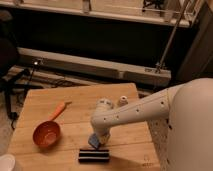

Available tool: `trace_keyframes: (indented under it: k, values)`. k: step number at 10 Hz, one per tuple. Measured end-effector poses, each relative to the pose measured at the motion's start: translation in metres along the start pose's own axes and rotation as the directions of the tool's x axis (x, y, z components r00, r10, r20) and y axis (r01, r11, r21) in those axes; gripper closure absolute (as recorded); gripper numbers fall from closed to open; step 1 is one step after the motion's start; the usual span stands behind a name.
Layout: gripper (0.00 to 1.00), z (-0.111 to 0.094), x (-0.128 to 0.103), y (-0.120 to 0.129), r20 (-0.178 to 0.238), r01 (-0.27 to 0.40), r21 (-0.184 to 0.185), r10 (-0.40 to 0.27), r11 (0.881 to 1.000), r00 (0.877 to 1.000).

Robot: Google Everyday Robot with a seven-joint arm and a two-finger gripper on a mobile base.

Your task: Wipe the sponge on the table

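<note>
The light-blue sponge [93,141] lies on the wooden table [75,97] near its front edge, just behind a black striped block [94,155]. My white arm reaches in from the right. Its gripper [99,136] is down at the sponge, right above it and partly covering it. Whether it is touching the sponge cannot be made out.
An orange bowl [46,134] with a long orange handle [60,109] sits on the left of the table. One small white object stands behind the arm. A white round thing [7,163] shows at the bottom left corner. Dark cabinets and a rail run behind the table.
</note>
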State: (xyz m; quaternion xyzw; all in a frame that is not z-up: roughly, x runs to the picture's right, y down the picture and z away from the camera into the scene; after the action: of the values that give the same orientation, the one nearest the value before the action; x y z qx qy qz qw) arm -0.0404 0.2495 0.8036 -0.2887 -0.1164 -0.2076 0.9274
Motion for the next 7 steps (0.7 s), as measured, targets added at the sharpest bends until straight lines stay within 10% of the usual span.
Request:
trace_keyframes:
  k: [7]
  values:
    - [0.41, 0.0013, 0.0031, -0.0026, -0.016, -0.019, -0.043, 0.018, 0.999, 1.0]
